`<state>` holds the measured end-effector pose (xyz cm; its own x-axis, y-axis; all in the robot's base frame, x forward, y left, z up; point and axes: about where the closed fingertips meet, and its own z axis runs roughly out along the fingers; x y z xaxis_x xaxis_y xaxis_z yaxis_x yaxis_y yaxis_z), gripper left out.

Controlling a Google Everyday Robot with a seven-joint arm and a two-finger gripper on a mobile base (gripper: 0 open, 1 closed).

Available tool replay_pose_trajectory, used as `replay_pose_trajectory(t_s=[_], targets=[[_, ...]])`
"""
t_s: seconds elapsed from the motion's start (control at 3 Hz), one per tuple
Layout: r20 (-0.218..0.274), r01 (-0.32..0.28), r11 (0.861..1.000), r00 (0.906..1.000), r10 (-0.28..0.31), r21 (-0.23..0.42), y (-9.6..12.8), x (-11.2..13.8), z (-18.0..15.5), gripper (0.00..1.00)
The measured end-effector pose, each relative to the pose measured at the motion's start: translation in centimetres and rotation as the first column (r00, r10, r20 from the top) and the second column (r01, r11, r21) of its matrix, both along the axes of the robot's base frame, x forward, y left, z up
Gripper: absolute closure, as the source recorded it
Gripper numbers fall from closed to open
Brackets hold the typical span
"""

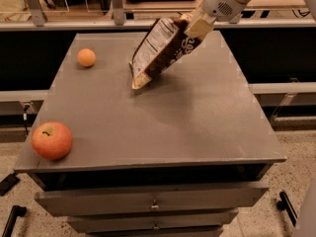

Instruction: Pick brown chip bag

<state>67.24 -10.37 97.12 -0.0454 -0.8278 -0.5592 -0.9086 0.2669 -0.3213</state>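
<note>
Closed on the upper right end of the brown chip bag [160, 51], the gripper [196, 24] sits high over the far right part of the table [187, 117], its pale fingers pinching the foil with no gap showing between them. From that pinch the bag hangs down and to the left. Its long axis runs on a slant from the gripper at upper right to the tan sealed end at lower left, with the white label panel on its upper-left face. The next move turns on that low end. It lies right at the tabletop with a shadow close under it, and I cannot tell whether it touches the surface or hangs just clear. I judge the bag held but the pick unfinished, so what remains is a straight rise that brings the trailing end free without dragging. Held at one end only, the bag may swing or slip. A small orange fruit [86, 57] and an apple [52, 140] lie well apart to the left.
</note>
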Motion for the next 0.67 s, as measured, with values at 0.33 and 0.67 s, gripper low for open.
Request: replay_pose_trajectory(t_s=[0.33,0.67], targets=[[0.086,-0.045,0.997,0.995,0.05,-0.061,2.0,-1.0,3.1,1.0],[0.148,-0.055,0.989,0.986,0.076,-0.14,2.9,-1.8,5.3,1.0]])
